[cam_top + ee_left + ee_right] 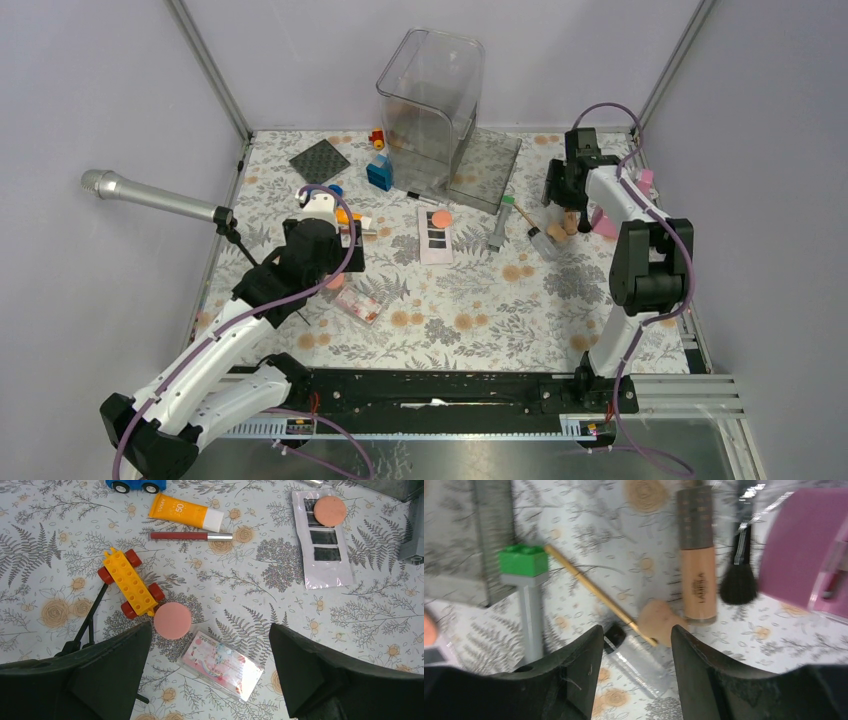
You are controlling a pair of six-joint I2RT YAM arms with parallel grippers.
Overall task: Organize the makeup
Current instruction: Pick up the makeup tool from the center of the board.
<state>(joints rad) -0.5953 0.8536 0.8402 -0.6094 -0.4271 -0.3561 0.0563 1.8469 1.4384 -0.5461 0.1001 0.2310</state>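
Note:
My left gripper (210, 672) is open and hovers over the clear pink-shade palette (221, 665), which lies flat between the jaws; it also shows in the top view (358, 305). A coral-pink disc (172, 620) lies just beyond it. A second disc (330, 510) rests on the white palette with dark squares (322, 545). My right gripper (636, 636) is open above a thin wooden stick beside a clear bottle with a black cap. The grey tube with green cap (526, 595) lies to its left.
An orange tube (185, 513), a red lip stick (190, 536), a yellow toy car (129, 582) and a blue car (135, 485) lie ahead of the left gripper. A foundation bottle (698, 555), a black brush (738, 582) and a pink case (809, 550) lie at the right. A clear bin (432, 95) stands at the back.

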